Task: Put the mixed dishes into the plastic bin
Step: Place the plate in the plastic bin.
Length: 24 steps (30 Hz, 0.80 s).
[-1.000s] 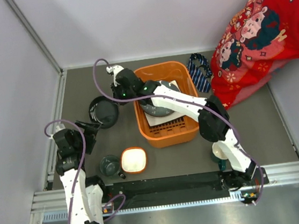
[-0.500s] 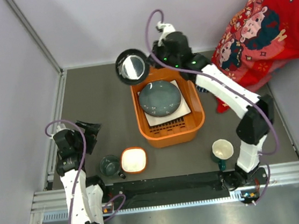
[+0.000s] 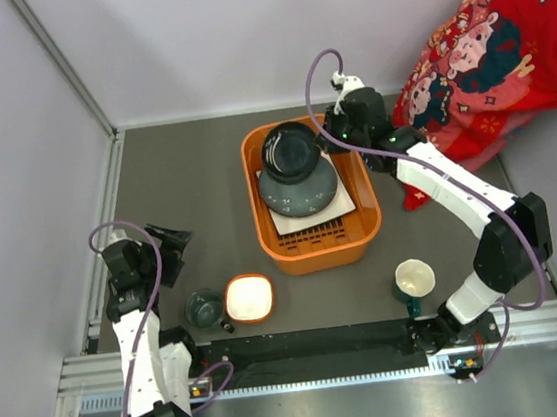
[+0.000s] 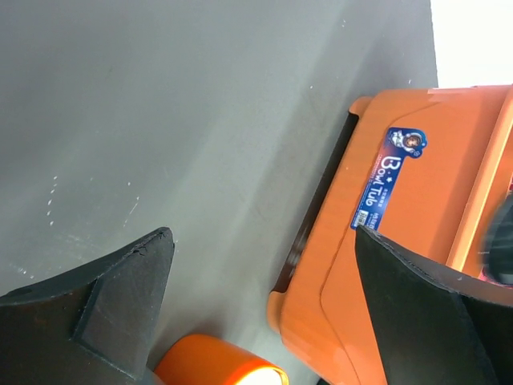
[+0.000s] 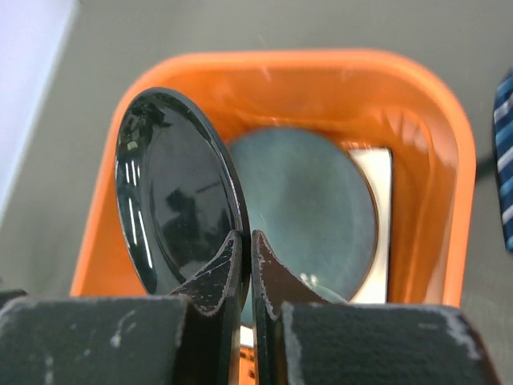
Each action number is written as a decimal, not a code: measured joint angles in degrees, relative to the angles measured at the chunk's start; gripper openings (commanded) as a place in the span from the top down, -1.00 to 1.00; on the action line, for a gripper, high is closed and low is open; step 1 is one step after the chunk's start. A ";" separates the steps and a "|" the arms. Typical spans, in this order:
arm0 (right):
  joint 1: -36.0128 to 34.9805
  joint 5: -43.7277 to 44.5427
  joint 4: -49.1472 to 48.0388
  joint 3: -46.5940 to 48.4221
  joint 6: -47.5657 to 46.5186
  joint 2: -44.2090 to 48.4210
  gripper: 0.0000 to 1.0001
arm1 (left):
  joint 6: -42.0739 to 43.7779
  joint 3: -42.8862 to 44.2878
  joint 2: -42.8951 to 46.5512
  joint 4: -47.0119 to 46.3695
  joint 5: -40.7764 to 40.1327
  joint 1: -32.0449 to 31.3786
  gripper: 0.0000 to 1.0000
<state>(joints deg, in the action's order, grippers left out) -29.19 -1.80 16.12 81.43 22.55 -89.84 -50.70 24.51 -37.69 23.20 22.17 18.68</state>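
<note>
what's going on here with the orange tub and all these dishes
The right arm's fingers pinch the rim of a dark round plate, holding it tilted over the orange bin. Inside the bin, a blue-grey plate lies on a white square plate. The orange bowl, teal cup and cream mug sit on the table outside it. The left arm's fingers are open and empty.

Black plate (image 5: 172, 192), left of the right wrist view: high gloss, sharp white highlights. Blue-grey plate (image 5: 321, 208), centre: duller satin glaze. Bin (image 5: 437, 200): smooth orange plastic, mild sheen, with a printed label (image 4: 390, 178) on its side. Table (image 4: 160, 120): matt grey, finely speckled. Fingers (image 5: 215, 277) of right gripper (image 5: 247, 241): matt black, scuffed pale. Necktie (image 5: 503, 160), right edge: striped cloth.
</note>
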 measured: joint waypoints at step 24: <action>1.64 -0.02 -4.59 -8.68 5.20 -3.37 1.00 | 2.82 0.00 -4.48 -5.90 5.22 0.00 -0.98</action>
<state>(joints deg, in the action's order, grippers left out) -27.55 -1.83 11.53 72.75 27.75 -93.21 -47.88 24.51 -42.17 17.30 27.40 18.68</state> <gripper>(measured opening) 0.022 0.987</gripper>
